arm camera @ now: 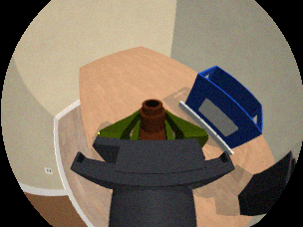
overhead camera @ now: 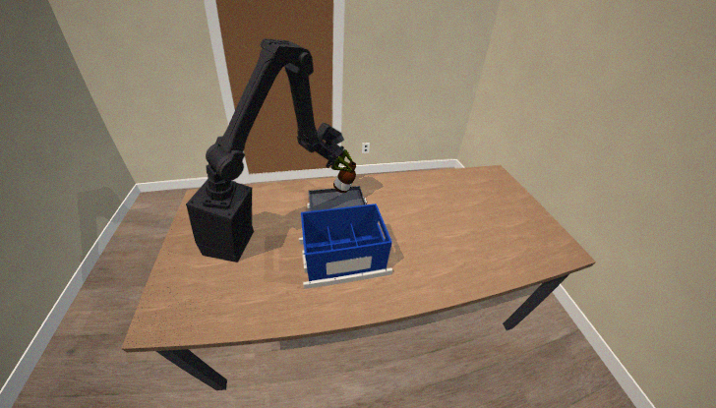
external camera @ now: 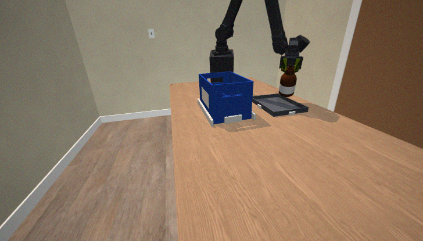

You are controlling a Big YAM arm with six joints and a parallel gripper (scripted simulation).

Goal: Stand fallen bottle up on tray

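At the right of the exterior frame I observe my gripper (overhead camera: 343, 160) (external camera: 291, 64) (arm camera: 152, 113) pointing downward, its 2 green fingers (external camera: 298, 63) closed on the neck of 1 brown bottle (overhead camera: 345, 177) (external camera: 287, 80) (arm camera: 152, 113). The bottle hangs mouth up, leaning slightly, its white label low on the body. Its base is above the dark tray (overhead camera: 313, 201) (external camera: 275, 112), over the far edge in the top frame, and I see it apart from the tray floor. The tray lies flat on the table (overhead camera: 448, 234) (external camera: 249, 175) (arm camera: 125, 75), near the middle of the top frame. Just below it there stands 1 blue crate (overhead camera: 345, 247) (external camera: 232, 100) (arm camera: 226, 107), upright, dividers inside; I find it at upper right in the wrist frame. White strips (overhead camera: 348, 278) (external camera: 204, 112) (arm camera: 205, 126) border the crate's foot. The arm's black base (overhead camera: 220, 226) (external camera: 221, 63) stands left of the crate in the top frame.
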